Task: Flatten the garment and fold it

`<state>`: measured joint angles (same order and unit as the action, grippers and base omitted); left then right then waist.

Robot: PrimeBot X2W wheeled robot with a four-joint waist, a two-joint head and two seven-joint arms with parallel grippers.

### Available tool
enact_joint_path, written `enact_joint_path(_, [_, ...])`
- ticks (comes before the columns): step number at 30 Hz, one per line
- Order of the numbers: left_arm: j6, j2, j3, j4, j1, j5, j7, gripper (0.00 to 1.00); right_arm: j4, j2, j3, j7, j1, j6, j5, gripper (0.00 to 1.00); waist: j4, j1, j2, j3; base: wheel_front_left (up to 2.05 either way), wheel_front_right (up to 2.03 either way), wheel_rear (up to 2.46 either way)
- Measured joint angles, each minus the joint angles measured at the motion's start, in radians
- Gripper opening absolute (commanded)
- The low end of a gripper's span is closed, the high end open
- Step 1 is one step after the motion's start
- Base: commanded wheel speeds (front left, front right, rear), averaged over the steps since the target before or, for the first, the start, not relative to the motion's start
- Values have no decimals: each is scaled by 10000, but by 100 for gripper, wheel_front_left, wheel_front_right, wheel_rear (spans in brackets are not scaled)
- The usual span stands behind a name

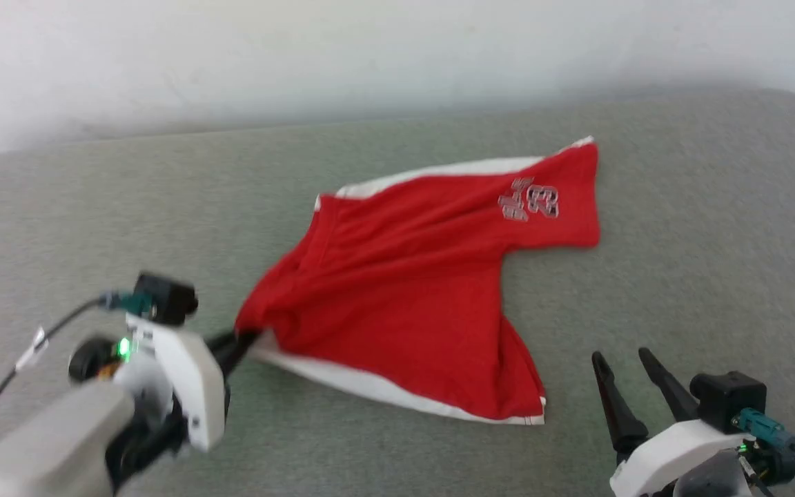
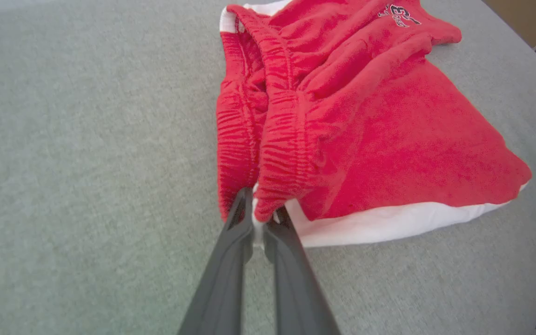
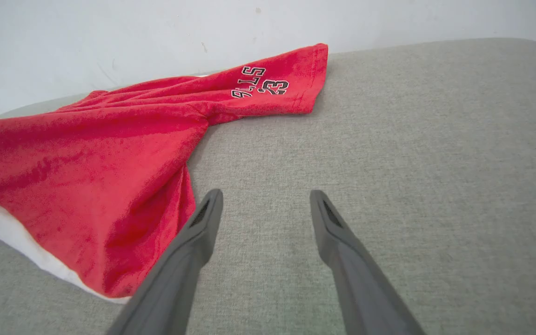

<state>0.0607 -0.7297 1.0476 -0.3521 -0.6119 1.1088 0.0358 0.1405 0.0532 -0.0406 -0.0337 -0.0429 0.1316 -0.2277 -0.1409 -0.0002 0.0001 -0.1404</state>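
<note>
Red soft basketball shorts w/ white trim, rumpled, no fold yet; left gripper jaws pinch waistband, right gripper jaws spread nr hem.

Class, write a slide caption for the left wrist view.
Left gripper holding red shorts by their elastic waistband on a grey surface.

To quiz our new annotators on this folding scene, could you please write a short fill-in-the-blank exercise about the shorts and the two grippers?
1. The left gripper has its jaws shut on the elastic ____ of the garment.
2. The right gripper has its jaws ____ and holds nothing.
3. The black number on the garment's leg reads ____.
Missing words: waistband; open; 23.
</note>
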Motion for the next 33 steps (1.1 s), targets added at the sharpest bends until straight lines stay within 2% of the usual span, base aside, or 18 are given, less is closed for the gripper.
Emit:
enact_joint_path(5, [-1235, -878, 127, 1776, 1405, 372, 265, 0, -102, 0, 98, 251, -267, 0, 10, 100, 600, -1, 0, 438, 0, 0, 0])
enact_joint_path(9, [-2140, -915, 102, 2487, 2010, 441, -90, 0, -192, 2, 107, 575, -328, 0, 31, 100, 1078, -1, 0, 673, 0, 0, 0])
enact_joint_path(10, [-2303, -836, 96, 2545, 2041, 435, -217, 47, -224, 2, 100, 679, -327, 0, 82, 100, 1192, 0, 0, 712, 0, 0, 0])
enact_joint_path(11, [-2403, -742, 79, 2571, 2042, 401, -376, 100, -261, 0, 71, 803, -318, 0, 86, 100, 1304, 0, 0, 747, 0, 0, 0])
enact_joint_path(14, [-2629, -456, 69, 2520, 2037, -35, -955, 100, -297, 42, -73, 1425, -150, 0, 63, 100, 1597, 1, 0, 836, 0, 0, 0])
enact_joint_path(18, [-2838, -171, -38, 2395, 2031, -731, -2140, 100, -182, 311, -353, 2930, 358, 0, -73, 100, 1926, 1, 0, 948, 0, 0, 0])
enact_joint_path(22, [-3461, -13, -324, 2274, 2047, -1981, -2847, 100, 230, 443, -337, 4506, 910, -2, -297, 100, 2279, 1, 0, 1052, 0, 0, 0])
enact_joint_path(25, [-4029, 372, -1383, 2631, 2300, -3172, -2918, 100, 654, 746, -483, 5473, 1263, -2, -100, 100, 2574, 1, 0, 1103, 0, 0, 0])
enact_joint_path(28, [-4360, 938, -2683, 3321, 3013, -4602, -2928, 100, 1093, 792, -474, 6109, 1560, -2, -29, 100, 2874, 2, 0, 1117, 0, 0, 0])
enact_joint_path(33, [-4316, 1906, -4201, 3847, 4419, -6217, -2928, 100, 1812, 930, -430, 6834, 1788, -2, 270, 100, 3340, 2, 1, 1046, 0, 0, 0])
